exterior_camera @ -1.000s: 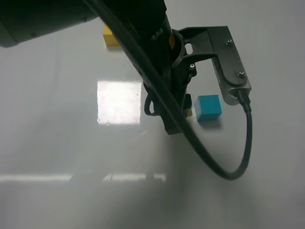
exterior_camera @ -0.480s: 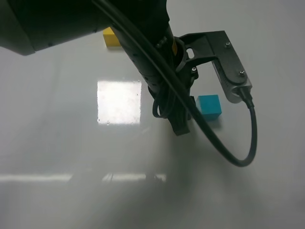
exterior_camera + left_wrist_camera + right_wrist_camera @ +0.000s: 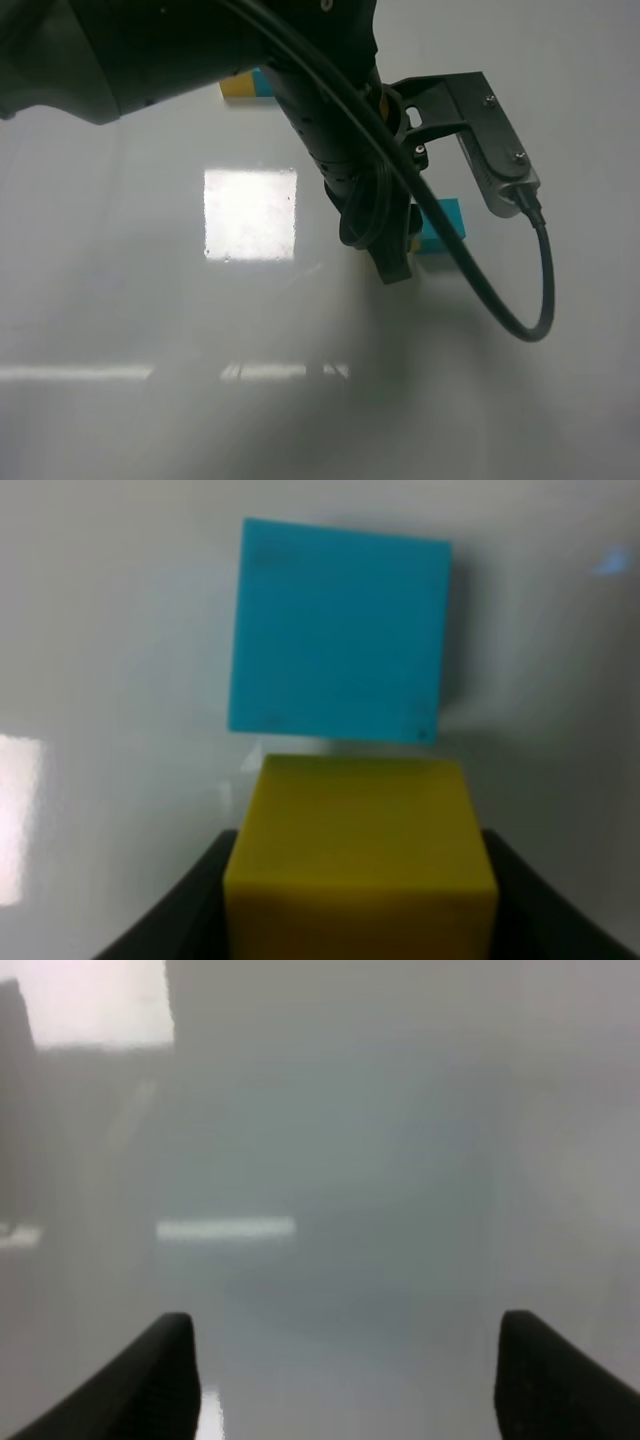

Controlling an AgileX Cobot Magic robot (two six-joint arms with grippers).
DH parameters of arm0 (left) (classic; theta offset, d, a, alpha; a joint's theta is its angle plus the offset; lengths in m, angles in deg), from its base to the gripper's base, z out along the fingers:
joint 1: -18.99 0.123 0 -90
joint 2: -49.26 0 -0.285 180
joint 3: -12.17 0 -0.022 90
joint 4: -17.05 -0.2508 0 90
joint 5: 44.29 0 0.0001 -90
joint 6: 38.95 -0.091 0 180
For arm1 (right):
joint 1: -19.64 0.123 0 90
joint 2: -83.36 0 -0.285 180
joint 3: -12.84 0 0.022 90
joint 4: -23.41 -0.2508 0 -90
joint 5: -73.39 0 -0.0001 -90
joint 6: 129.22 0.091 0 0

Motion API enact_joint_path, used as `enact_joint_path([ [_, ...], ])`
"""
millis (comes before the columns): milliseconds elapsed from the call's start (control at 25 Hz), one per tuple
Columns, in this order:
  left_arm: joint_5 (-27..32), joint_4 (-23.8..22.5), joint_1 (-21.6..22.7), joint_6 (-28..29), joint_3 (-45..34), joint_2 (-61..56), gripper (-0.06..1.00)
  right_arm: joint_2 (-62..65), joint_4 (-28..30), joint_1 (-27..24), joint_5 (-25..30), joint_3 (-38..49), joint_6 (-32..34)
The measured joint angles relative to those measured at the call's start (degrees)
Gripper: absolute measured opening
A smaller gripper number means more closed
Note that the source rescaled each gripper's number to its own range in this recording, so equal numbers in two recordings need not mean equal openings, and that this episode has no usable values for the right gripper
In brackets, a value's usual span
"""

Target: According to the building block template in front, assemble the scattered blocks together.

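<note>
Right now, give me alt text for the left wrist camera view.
A yellow cube sits gripped between the left gripper's two dark fingers, close to the camera. Just beyond it a teal cube rests on the pale glossy table, a thin gap showing between the two.

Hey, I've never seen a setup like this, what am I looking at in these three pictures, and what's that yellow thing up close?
This is a two-armed robot working on a pale table. The wide picture comes from a camera mounted high; the dark bulk in it is the left arm. The other two pictures come from cameras on each wrist. In the left wrist view, the left end effector grips a yellow cube, bringing it close to a teal cube lying on the table. The right end effector is open and holds nothing. At the far edge, partly hidden by the arm, sits the yellow-and-teal template to copy.
</note>
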Motion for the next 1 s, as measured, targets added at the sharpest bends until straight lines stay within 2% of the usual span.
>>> enact_joint_path([
  [400, 0.28, -2.15, 0.0, 0.0, 0.05, 0.26, 0.06, 0.0, 0.0, 0.0, 0.0, 0.0, 0.0],
  [1000, -0.67, -2.07, 0.0, -2.56, 0.11, 0.63, 0.06, 0.0, 0.0, 0.0, 0.0, 0.0, 0.0],
])
